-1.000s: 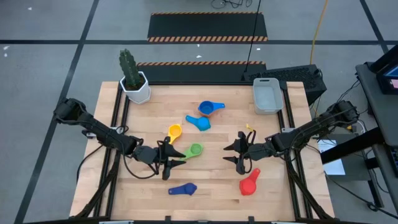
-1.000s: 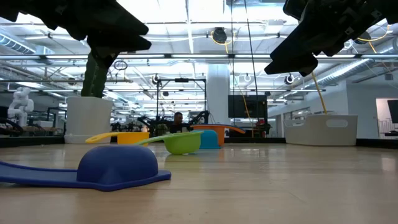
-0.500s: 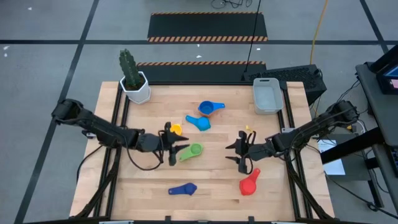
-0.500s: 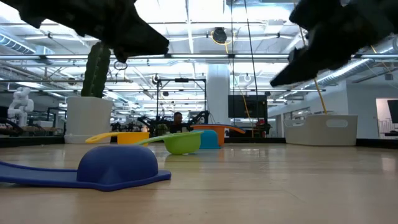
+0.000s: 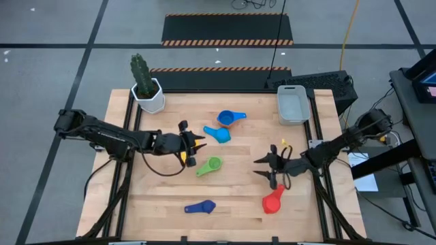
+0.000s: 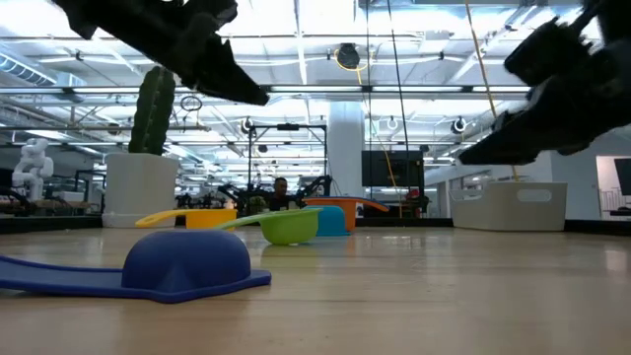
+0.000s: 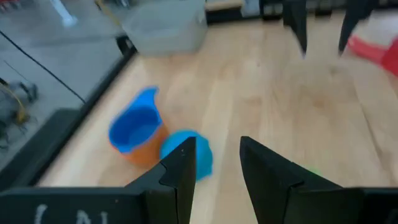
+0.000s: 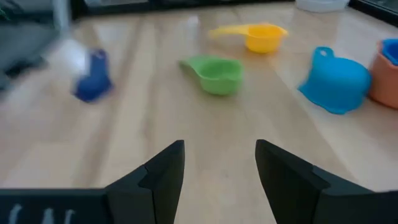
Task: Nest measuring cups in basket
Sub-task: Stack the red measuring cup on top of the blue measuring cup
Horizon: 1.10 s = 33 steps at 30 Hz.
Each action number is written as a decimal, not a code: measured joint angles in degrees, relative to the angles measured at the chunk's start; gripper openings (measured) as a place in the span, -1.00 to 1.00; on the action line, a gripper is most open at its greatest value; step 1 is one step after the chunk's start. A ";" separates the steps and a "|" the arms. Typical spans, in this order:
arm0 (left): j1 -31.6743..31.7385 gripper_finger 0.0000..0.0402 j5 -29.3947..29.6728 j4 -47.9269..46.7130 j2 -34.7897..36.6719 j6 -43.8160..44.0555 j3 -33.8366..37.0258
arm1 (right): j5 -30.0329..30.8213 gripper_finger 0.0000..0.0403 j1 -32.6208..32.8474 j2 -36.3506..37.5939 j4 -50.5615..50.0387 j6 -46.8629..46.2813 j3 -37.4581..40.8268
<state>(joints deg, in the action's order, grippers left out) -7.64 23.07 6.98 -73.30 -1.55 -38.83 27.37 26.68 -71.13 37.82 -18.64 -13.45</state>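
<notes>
Wooden slatted table point(image 5: 231, 204), scattered plastic measuring cups point(image 5: 211, 165) mid-table, pale grey translucent rectangular basket point(image 5: 292, 105) empty at far right corner, left gripper point(image 5: 191, 151) and right gripper point(image 5: 267, 169) hovering, fingers spread, holding nothing.

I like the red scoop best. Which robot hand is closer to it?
Right. The right gripper hangs just above the red scoop, nearly over it. The left gripper is far across the table, over the yellow scoop.

yellow cup point(image 5: 184, 155) half hidden under left hand point(image 5: 193, 148)
</notes>
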 joint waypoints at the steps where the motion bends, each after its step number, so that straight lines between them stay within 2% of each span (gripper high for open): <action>1: -0.10 -0.37 -0.37 -2.50 0.00 1.56 -0.60 | 0.82 -0.06 0.78 0.02 0.81 -1.12 0.19; 6: -1.75 -0.37 -3.50 -9.45 0.00 11.99 -3.15 | 2.35 -0.06 2.38 0.02 -0.77 -9.69 -2.91; 10: -4.88 -0.37 -8.40 -13.12 -0.02 25.08 -6.18 | -3.37 -0.06 2.45 1.10 -5.21 -15.67 -8.75; 13: -8.19 -0.37 -9.47 -14.71 -0.02 31.99 -9.72 | -6.49 -0.06 2.90 3.03 -15.05 -20.71 -14.36; 16: -10.58 -0.37 -9.72 -15.89 -0.02 33.81 -14.68 | -9.71 -0.06 3.83 5.51 -28.46 -26.03 -20.96; 20: -11.86 -0.37 -7.01 -22.11 0.02 41.15 -21.59 | -12.33 -0.06 5.83 8.94 -45.12 -34.44 -29.71; 24: -13.26 -0.37 -5.03 -25.82 -0.37 49.80 -27.51 | -12.60 -0.06 8.05 12.06 -54.50 -43.28 -35.89; 30: -16.71 -0.37 0.39 -28.00 -1.66 56.47 -34.04 | -12.73 -0.06 9.13 16.14 -64.42 -51.94 -37.75; 33: -18.99 -0.37 2.72 -31.16 -2.64 56.60 -35.69 | -15.94 -0.06 9.11 17.06 -70.70 -56.05 -37.71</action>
<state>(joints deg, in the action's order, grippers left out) -26.63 25.79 -24.18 -75.94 55.04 -74.52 11.43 35.79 -54.07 -32.88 -74.69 -51.16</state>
